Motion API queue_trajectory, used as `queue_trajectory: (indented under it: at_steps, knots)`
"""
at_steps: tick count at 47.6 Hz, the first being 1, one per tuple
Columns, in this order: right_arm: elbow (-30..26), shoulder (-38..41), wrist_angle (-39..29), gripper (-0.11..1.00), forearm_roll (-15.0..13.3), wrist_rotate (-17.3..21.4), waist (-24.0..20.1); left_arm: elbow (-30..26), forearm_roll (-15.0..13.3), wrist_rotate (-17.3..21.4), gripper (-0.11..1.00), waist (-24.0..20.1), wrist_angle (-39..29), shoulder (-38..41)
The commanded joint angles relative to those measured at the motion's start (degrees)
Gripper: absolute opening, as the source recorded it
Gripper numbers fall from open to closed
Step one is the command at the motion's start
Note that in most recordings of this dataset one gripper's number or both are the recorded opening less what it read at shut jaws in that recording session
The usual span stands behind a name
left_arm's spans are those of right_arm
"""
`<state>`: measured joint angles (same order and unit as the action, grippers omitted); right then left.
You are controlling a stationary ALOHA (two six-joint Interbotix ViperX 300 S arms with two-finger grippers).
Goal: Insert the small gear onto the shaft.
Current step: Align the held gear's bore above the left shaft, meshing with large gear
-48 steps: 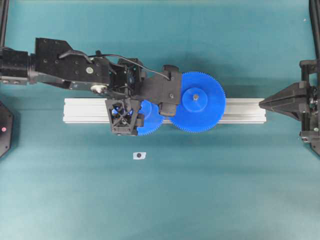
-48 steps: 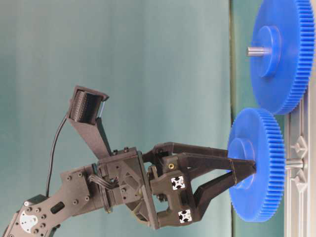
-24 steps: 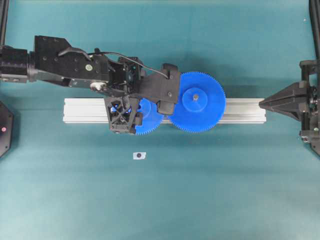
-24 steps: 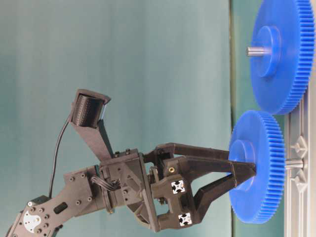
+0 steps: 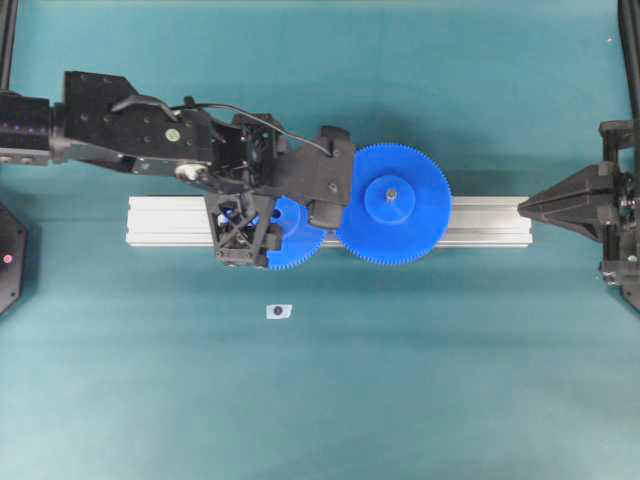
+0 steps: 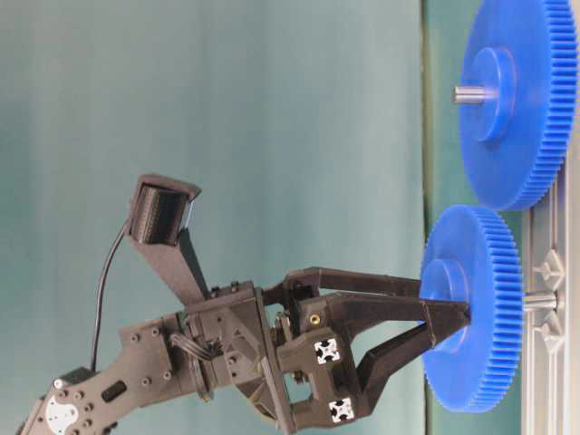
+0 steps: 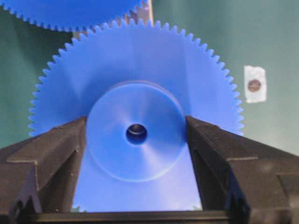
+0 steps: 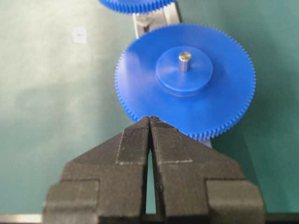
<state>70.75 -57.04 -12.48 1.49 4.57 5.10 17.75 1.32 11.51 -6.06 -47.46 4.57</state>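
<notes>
We see the left gripper (image 7: 136, 140) clamped on the raised round hub of the small blue plastic toothed gear (image 7: 135, 93), one black finger (image 7: 51, 149) against each side of the hub. In the table-level view the small gear (image 6: 476, 308) hangs just above the short silvery metal shaft (image 6: 540, 300), which stands on the grooved aluminium rail (image 5: 170, 222). Its teeth sit beside the wider blue gear (image 5: 393, 204) on the same rail. The right gripper (image 8: 149, 122) is closed, holding nothing, and rests well apart at the rail's far end.
</notes>
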Motion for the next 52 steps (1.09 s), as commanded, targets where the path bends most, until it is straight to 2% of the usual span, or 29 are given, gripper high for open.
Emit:
queue_trajectory:
  at_steps: [1, 12, 28, 40, 52]
  knots:
    - [-0.53, 0.35, 0.35, 0.05, 0.09, 0.53, 0.00, 0.09, 0.26, 0.09, 0.69, -0.79, 0.35, -0.70]
    - [-0.62, 0.26, 0.26, 0.05, 0.09, 0.53, 0.00, 0.79, 0.26, 0.09, 0.69, -0.79, 4.75, -0.70]
    - [-0.53, 0.26, 0.26, 0.05, 0.09, 0.62, 0.00, 3.08, 0.26, -0.18, 0.69, -0.70, 2.72, -2.29]
    - [-0.53, 0.26, 0.18, 0.05, 0.09, 0.62, 0.00, 2.64, 0.26, 0.00, 0.69, -0.70, 3.60, -1.93]
    - [-0.53, 0.26, 0.26, 0.05, 0.09, 0.70, 0.00, 4.66, 0.26, -0.35, 0.69, -0.70, 4.48, -2.11]
